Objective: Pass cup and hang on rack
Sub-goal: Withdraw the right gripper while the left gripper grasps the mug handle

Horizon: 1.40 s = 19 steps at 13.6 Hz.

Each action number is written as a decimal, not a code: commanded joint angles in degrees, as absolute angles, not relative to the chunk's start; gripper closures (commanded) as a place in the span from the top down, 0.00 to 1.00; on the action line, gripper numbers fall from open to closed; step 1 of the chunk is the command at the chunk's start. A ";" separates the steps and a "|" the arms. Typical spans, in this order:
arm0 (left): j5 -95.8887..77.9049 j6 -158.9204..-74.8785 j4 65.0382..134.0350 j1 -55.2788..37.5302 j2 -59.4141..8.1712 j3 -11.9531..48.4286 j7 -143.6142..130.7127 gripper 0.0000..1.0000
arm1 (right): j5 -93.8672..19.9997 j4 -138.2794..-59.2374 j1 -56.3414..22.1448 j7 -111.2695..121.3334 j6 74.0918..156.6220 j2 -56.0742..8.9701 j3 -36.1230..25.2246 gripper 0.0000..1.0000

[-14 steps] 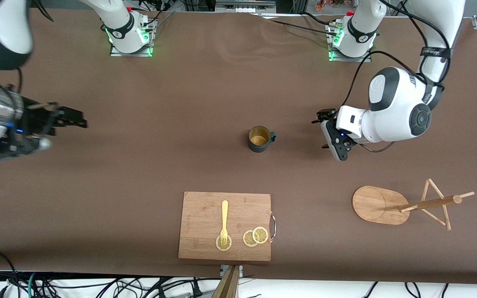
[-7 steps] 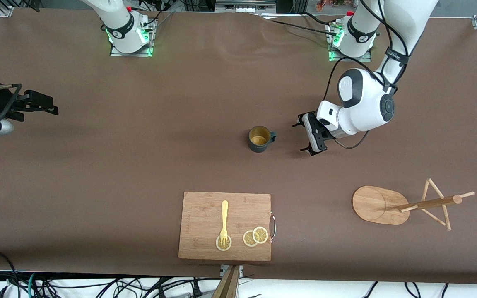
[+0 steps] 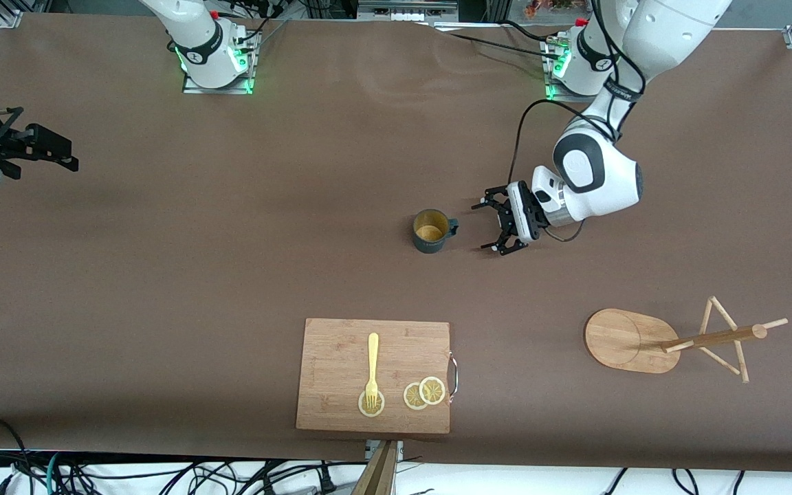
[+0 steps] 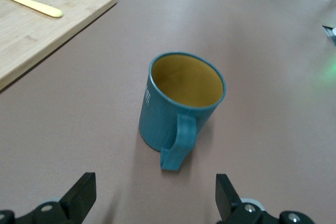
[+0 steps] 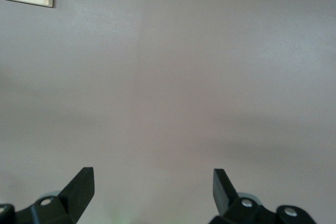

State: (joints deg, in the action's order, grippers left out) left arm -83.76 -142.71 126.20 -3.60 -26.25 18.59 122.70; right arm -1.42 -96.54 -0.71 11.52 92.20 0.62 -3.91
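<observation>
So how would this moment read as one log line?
left gripper: open beside cup handle | right gripper: open, waiting | rack: standing upright

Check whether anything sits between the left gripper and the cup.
Nothing visible does. The open left gripper faces the cup handle across bare table. The right gripper waits at its own end.

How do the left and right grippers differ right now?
The left gripper sits beside the cup, facing its handle; the right gripper waits at the right arm's end of the table, over bare tabletop. The left wrist view shows the cup; the right shows tabletop. Both have open, empty fingers.
</observation>
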 commanded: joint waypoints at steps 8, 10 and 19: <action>-103.62 -143.17 124.55 -5.62 -32.08 19.42 143.43 1.00 | 3.78 -94.58 0.79 10.99 91.94 -0.78 -3.33 1.00; -103.71 -143.26 124.10 -5.89 -32.61 19.42 144.93 1.00 | 1.08 -94.31 0.79 11.42 91.68 -1.84 -6.05 1.00; -107.05 -143.88 124.01 -6.94 -32.52 21.80 145.19 0.88 | -2.90 -93.16 0.53 11.95 91.58 -1.58 -8.88 1.00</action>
State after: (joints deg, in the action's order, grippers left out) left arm -104.97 -142.91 124.91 -6.86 -32.02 21.51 142.92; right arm -2.16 -94.18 0.19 11.34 92.30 -1.26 -9.20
